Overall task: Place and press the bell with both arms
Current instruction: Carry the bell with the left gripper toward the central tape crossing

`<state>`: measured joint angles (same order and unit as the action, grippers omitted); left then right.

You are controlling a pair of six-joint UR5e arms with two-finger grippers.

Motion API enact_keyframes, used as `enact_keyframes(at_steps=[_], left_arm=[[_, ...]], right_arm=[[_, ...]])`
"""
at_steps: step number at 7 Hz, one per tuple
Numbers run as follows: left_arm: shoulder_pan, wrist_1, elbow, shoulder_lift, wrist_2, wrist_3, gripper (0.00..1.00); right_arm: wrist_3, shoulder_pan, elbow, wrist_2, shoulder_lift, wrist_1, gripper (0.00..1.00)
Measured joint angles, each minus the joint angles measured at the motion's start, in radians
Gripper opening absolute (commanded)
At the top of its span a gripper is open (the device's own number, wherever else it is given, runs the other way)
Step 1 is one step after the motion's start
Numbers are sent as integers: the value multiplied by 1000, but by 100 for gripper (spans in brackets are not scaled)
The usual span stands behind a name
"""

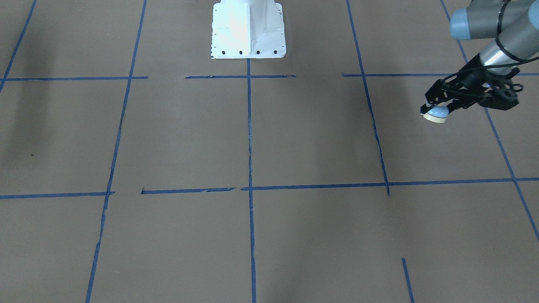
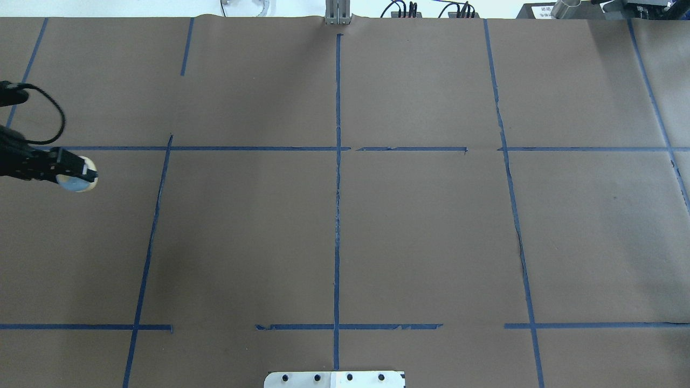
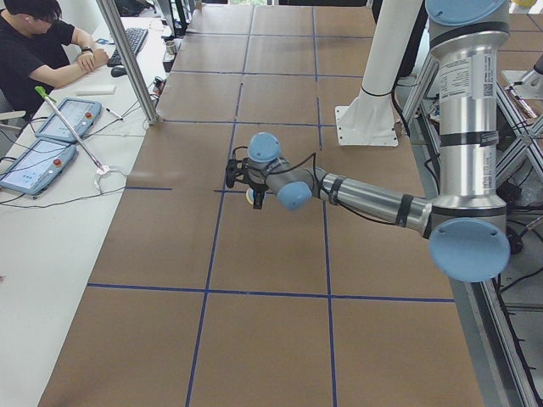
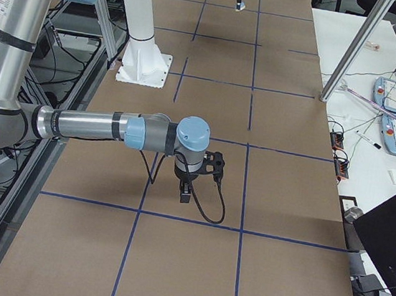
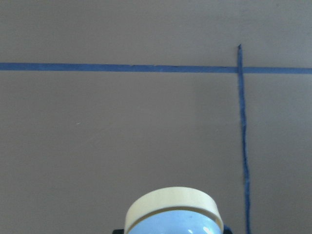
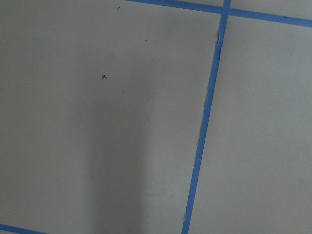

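Brown paper covers the whole desk (image 2: 431, 231), cut into big squares by blue tape lines (image 2: 337, 215).

Starting with my left hand (image 1: 433, 107): it's clamped on the bell (image 1: 437, 114), pinching the light-blue dome from both sides. The bell is tipped off level, with its cream base ring pointing away from my wrist. On the left wrist cam the bell sits right at 6 o'clock on the bottom edge. One tape line runs across at 12 and another runs down the 3 o'clock side. From the left side view the bell looks a bit clear of the paper, but I can't say that for sure.

From overhead, with my white pedestal (image 2: 334, 379) at 6 o'clock, the hand and bell are way out at 9 o'clock by the picture's edge. They're just on the 6 o'clock side of a cross line of tape.

My right hand (image 4: 187, 190) only shows in the right side view. It's pointing down over the paper near a tape line, and I honestly can't tell if it's open or closed. A black cable (image 4: 214, 206) loops off it at about 4 o'clock. The right wrist cam gives just paper, tape and a tiny x mark (image 6: 103, 76).

Further out, a person in black (image 3: 38, 47) sits at a white side table with two tablets (image 3: 69, 119).
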<state>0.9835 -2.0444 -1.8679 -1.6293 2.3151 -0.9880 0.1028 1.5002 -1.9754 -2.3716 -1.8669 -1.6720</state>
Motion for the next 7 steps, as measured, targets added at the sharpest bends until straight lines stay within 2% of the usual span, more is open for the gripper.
enact_keyframes(at_steps=[2,3,5,7], left_arm=[[-157,248,28,-281,-103,-181,7],[-216,363,91,-440,-148,-259,8],[-274,432,306,-699,-211,-392,7],[-307,390,561,-890,-274,-475,8]], right_arm=[[0,0,2,0,0,0,100],[0,0,3,0,0,0,100],[-1,0,6,0,1,0,100],[-2,0,9,0,2,0,100]])
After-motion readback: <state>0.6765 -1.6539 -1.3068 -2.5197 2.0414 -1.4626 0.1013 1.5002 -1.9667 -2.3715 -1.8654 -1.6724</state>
